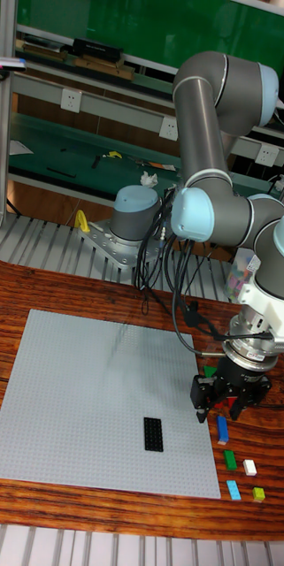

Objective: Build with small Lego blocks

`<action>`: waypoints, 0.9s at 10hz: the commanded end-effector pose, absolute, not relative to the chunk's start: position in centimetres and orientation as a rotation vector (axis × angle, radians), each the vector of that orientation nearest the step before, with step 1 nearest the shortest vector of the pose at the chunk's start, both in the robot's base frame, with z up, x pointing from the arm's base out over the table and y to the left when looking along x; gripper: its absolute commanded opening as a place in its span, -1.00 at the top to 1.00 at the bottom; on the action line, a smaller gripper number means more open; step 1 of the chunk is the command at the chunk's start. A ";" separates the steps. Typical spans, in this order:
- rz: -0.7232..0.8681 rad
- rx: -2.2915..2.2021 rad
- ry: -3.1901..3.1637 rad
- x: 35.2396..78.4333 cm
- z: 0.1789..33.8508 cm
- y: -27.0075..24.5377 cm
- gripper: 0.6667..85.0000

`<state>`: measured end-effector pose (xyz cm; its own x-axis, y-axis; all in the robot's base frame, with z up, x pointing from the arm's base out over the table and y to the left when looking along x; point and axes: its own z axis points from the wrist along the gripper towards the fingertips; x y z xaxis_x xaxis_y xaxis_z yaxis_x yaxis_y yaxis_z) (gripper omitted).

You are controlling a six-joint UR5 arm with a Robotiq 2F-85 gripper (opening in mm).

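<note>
Baseplate: a grey studded baseplate [80, 398] lies flat on the wooden table [9, 292]; judged to be the fixed ground for the build, set square before the arm so that every stud is within reach.
Placed block: a black block [152, 433] sits on the baseplate towards its near right part, long side running away from the camera; judged to be the first course of the build, the rest of the plate being bare studs.
Supply row: a blue block [222, 430], a green block [230, 458], a white block [249, 467], a light-blue block [234, 490] and a yellow-green block [259, 494] lie loose on the wood just off the plate's right edge; each apart from its neighbours, judged so that fingers can close on one without disturbing another.
Gripper: the gripper [219, 405] points down over the plate's right edge, just above the far end of the supply row; something red shows between the black fingers, and something green behind them; whether the fingers are clenched on a block or released I cannot tell.
Arm: the UR5 arm [203, 106] is folded over from its base [134, 217] at the table's far side; judged to keep the wrist vertical for pressing down.
Writing: no brand, label or lettering can be read anywhere.
</note>
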<state>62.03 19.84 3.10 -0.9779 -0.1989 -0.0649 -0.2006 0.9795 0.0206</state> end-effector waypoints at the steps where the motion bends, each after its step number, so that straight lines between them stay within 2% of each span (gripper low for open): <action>1: 0.007 -0.234 3.057 62.6 3.4 18.8 -0.49; 4: 0.045 -0.019 3.065 62.6 3.4 19.3 -0.49; 7: 0.068 0.015 3.055 62.8 3.5 19.7 -0.49; 9: -0.010 0.002 3.059 62.8 3.4 18.4 -0.48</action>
<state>62.68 18.93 3.33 -0.9964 -0.0201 -0.0823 -0.0207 0.9998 0.0072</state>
